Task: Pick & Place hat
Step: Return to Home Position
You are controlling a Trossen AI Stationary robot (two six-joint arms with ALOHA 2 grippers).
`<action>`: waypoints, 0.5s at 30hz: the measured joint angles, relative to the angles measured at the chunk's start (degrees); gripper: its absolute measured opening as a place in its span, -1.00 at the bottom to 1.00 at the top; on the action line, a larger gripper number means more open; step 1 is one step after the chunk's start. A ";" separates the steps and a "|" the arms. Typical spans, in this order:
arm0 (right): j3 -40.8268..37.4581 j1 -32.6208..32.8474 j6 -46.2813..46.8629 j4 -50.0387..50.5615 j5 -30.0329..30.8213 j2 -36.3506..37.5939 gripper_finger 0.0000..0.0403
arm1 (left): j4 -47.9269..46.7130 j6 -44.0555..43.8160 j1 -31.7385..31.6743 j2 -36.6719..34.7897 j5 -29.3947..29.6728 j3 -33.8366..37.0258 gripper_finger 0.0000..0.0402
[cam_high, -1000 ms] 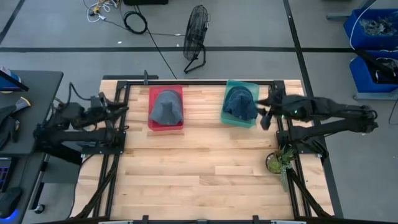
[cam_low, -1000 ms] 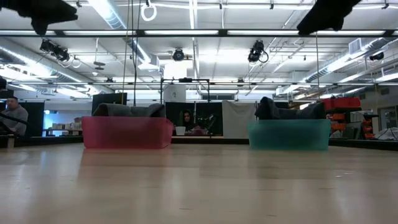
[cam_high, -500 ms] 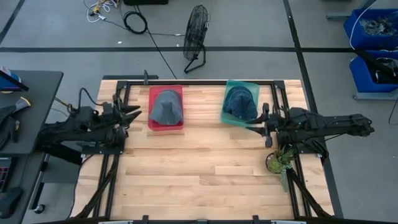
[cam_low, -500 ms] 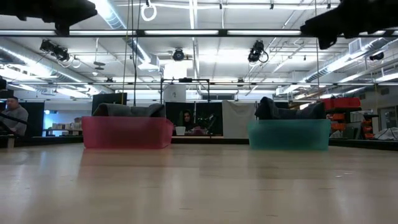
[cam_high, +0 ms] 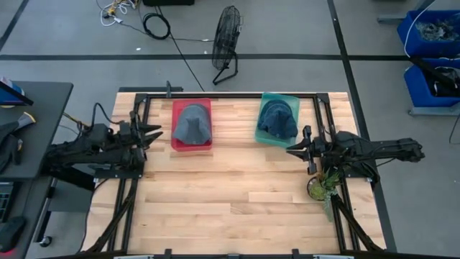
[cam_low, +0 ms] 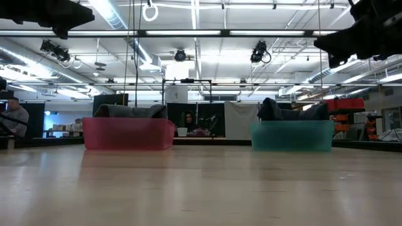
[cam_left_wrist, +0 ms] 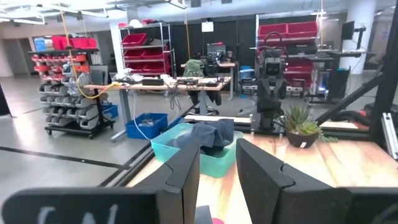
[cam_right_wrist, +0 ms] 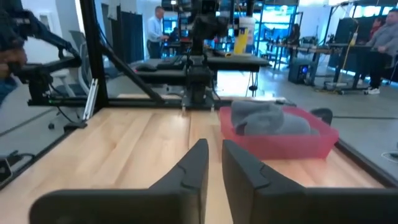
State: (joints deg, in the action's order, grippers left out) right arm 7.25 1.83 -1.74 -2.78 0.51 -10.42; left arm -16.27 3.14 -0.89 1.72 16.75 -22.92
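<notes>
A grey hat [cam_high: 192, 124] lies in a red bin [cam_high: 177, 144] at the table's far side, left of centre. A blue denim hat [cam_high: 277, 119] lies in a teal bin [cam_high: 267, 138] to its right. My left gripper [cam_high: 154, 133] hovers left of the red bin, open, with nothing between its fingers [cam_left_wrist: 217, 149]. My right gripper [cam_high: 291, 150] hovers just nearer than the teal bin; only a narrow slit separates its fingers [cam_right_wrist: 215, 146], and nothing is between them. The right wrist view looks across at the grey hat [cam_right_wrist: 267, 118], the left wrist view at the blue hat [cam_left_wrist: 208, 134].
A small potted plant [cam_high: 321, 187] stands at the table's right edge, under my right arm. Black frame rails [cam_high: 136, 165] run along both sides. Bare wood [cam_high: 230, 194] spreads over the middle and near half. A fan [cam_high: 226, 36] stands on the floor beyond the far edge.
My right gripper has drawn back from beside the teal bin toward the near edge and come lower, and its fingers have drawn closer together. My left gripper has shifted a little toward the red bin, then kept still. Both hats stay in their bins.
</notes>
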 joint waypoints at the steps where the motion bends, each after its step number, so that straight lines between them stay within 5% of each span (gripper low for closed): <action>1: -0.47 0.00 0.00 0.45 -0.02 0.27 -0.76 | 0.07 0.34 -0.01 0.00 -0.01 0.00 -0.45; 15: -6.37 0.02 1.52 -3.30 -0.03 2.85 -0.80 | 18.25 0.76 0.00 -0.39 -0.06 13.26 -0.45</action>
State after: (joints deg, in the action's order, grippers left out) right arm 0.89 1.85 -0.22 -6.07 0.48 -7.57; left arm 1.98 3.90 -0.89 1.32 16.69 -9.66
